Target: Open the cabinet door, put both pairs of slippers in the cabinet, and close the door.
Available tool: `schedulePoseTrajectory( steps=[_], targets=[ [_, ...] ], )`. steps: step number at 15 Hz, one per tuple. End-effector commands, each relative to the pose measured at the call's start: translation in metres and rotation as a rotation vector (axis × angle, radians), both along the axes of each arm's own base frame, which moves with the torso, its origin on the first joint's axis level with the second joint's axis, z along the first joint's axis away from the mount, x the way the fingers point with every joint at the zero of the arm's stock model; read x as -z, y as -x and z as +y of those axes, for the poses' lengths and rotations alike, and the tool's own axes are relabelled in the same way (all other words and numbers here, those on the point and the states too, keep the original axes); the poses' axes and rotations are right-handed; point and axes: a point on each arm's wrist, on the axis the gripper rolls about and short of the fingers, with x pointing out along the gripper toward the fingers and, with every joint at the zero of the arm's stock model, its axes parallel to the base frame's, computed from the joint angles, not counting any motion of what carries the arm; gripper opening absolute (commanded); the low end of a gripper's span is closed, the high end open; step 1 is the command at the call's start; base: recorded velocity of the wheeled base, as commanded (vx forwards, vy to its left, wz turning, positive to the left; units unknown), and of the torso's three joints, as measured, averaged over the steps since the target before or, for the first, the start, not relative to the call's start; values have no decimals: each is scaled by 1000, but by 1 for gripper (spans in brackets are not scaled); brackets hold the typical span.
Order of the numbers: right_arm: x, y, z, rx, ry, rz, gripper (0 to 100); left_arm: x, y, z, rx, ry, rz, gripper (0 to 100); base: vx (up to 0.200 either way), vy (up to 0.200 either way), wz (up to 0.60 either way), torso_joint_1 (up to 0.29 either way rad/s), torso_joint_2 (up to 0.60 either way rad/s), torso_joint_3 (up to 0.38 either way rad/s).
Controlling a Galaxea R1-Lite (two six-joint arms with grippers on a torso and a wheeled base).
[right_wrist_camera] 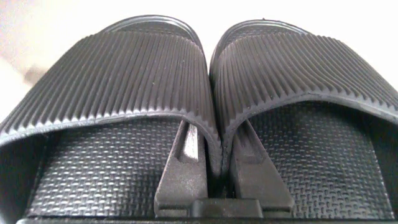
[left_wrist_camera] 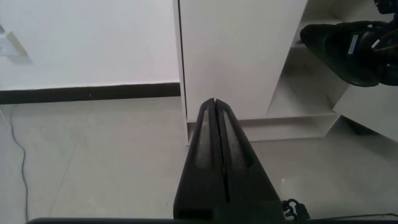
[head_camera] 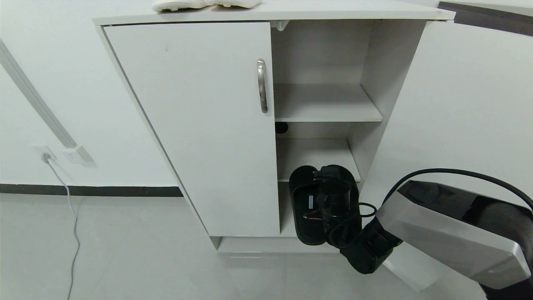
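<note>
My right gripper (right_wrist_camera: 219,165), clamped on the adjoining straps (right_wrist_camera: 143,74) of the black slippers (head_camera: 310,204) at the open cabinet's (head_camera: 377,58) mouth, should, I judge, carry them level and deep over the lower shelf (head_camera: 316,156) before letting go; my left gripper (left_wrist_camera: 215,143) hangs low, fingers (left_wrist_camera: 200,149) together.

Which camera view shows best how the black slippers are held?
The right wrist view: the right gripper is shut on the slippers, its fingers pinching both inner strap edges together. The head view shows the pair at the open cabinet, the grip hidden. The left wrist view shows them far off.
</note>
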Motion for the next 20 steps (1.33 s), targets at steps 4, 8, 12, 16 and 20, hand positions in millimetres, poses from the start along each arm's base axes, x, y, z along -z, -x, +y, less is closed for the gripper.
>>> schedulePoseTrajectory(
  steps=[4, 8, 12, 16, 20],
  targets=[
    [2, -3, -3, 5, 5, -3, 0, 0, 0, 0, 0, 0, 1, 0, 200, 0, 0, 2, 1, 6],
    [3, -10, -9, 18, -1, -8, 0, 0, 0, 0, -1, 0, 1, 0, 50, 0, 0, 3, 2, 1],
    [8, -39, -10, 25, -6, -12, 0, 0, 0, 0, -3, 1, 1, 0, 0, 0, 0, 0, 0, 0],
    [8, -61, -8, 34, 6, -9, 0, 0, 0, 0, -3, 1, 1, 0, 0, 0, 0, 0, 0, 0],
    [2, -71, -6, 18, 25, -46, 0, 0, 0, 0, -4, 6, 0, 0, 0, 0, 0, 0, 0, 0]
  ],
)
